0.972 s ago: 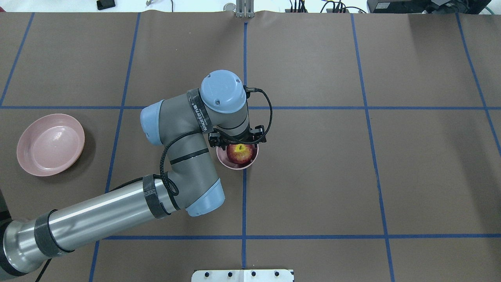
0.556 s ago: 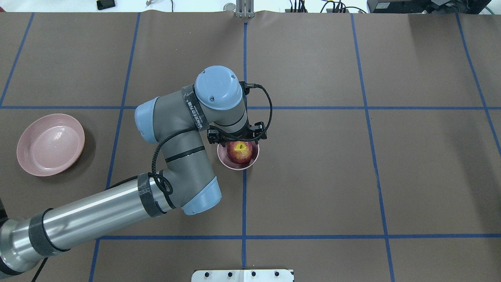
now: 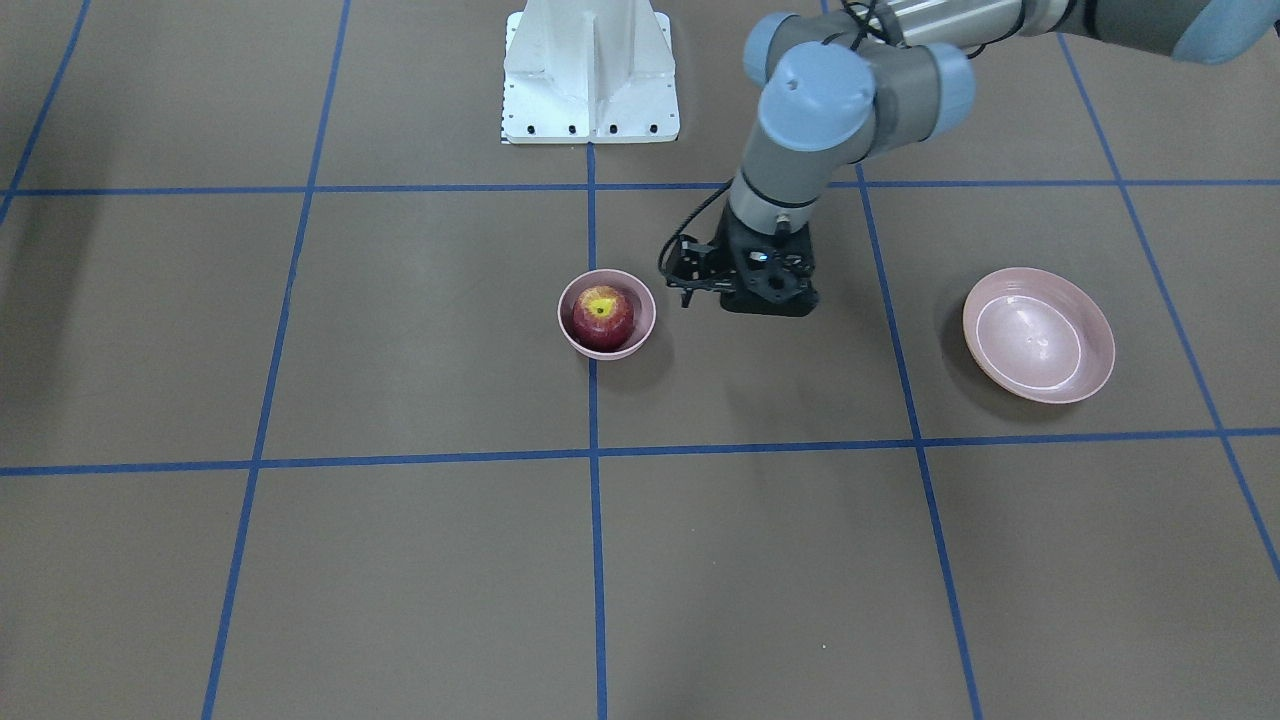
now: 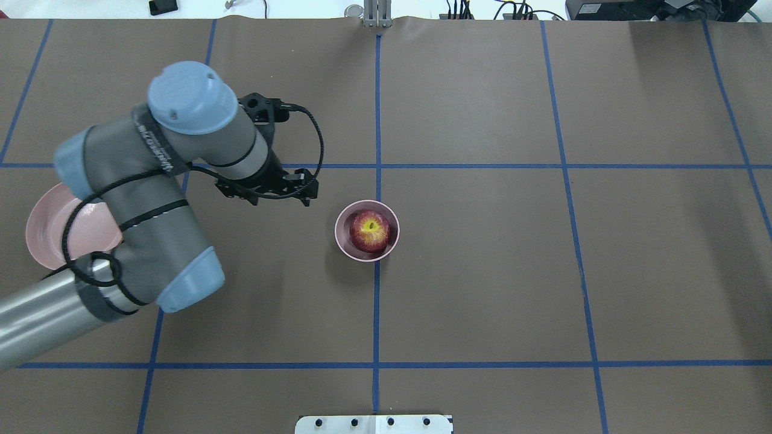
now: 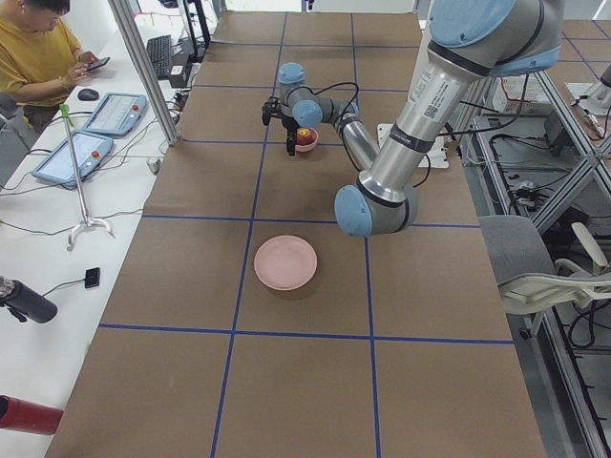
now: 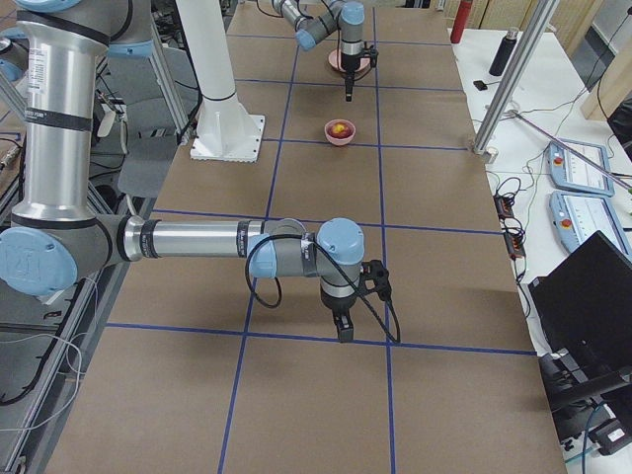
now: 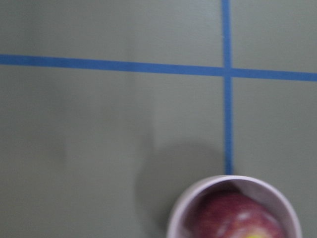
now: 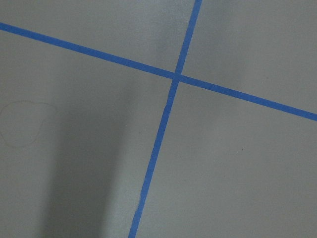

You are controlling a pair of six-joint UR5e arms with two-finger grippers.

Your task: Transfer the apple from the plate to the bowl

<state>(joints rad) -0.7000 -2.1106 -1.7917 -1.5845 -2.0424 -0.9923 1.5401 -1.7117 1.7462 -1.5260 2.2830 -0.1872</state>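
Observation:
The dark-red apple (image 4: 370, 231) with its yellow stem end up lies inside the small deep pink bowl (image 4: 345, 241) at the table's middle; both also show in the front view, the apple (image 3: 603, 318) in the bowl (image 3: 640, 335), and at the bottom of the left wrist view (image 7: 233, 213). The wide shallow pink plate (image 4: 45, 241) is bare and partly hidden by my left arm; it shows whole in the front view (image 3: 1040, 335). My left gripper (image 3: 768, 303) hangs empty and looks open, beside the bowl and apart from it. My right gripper (image 6: 343, 331) shows only in the right side view, and I cannot tell its state.
Brown table cover with blue tape grid lines (image 4: 377, 301). The robot's white base plate (image 3: 590, 70) is at the near edge. My left arm's elbow (image 4: 181, 283) hangs over the plate's side of the table. Operator consoles (image 6: 578, 168) stand off the table.
My left gripper has moved away from directly above the bowl, left and toward the far side. The apple stays in the bowl. My arm now covers part of the plate.

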